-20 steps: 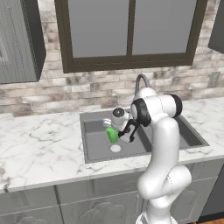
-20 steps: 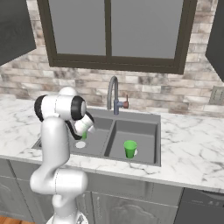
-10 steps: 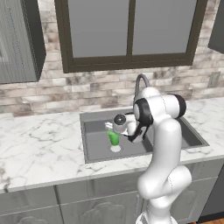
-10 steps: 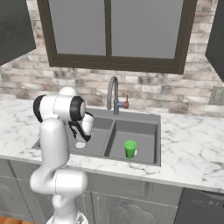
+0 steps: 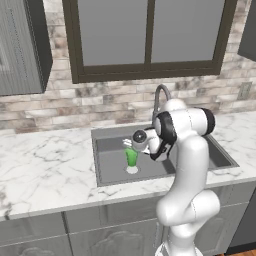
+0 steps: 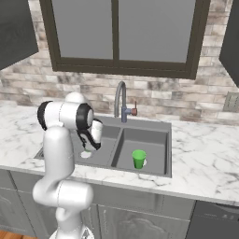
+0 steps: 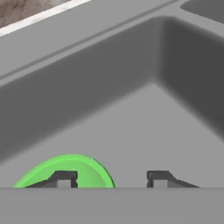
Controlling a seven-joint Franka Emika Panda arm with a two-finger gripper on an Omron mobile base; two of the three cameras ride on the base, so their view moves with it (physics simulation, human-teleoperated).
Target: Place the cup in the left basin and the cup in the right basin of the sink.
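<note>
Cup [image 5: 131, 157] sits upright on left basin [image 5: 112, 159] floor by the drain. Jaws apart, w/ one tip over cup rim, nothing gripped; looks like a release. 2nd cup [image 6: 138, 158] already upright in right basin [image 6: 149, 142], so task prob. done.

the sink [image 5: 107, 165] around the gripper [image 7: 111, 179] looks like matt dark grey composite or stone, smooth and without glare. the cup [image 5: 131, 157] just below the fingers [image 7: 63, 178] reads as bright green plastic with a soft sheen; a second green cup [image 6: 138, 158] beyond the divider looks the same. the faucet [image 6: 121, 100] behind the hand is brushed grey metal. the counter [image 5: 45, 167] to both sides is polished white marble with grey veining, and the wall [image 6: 177, 98] behind is rough brick.
</note>
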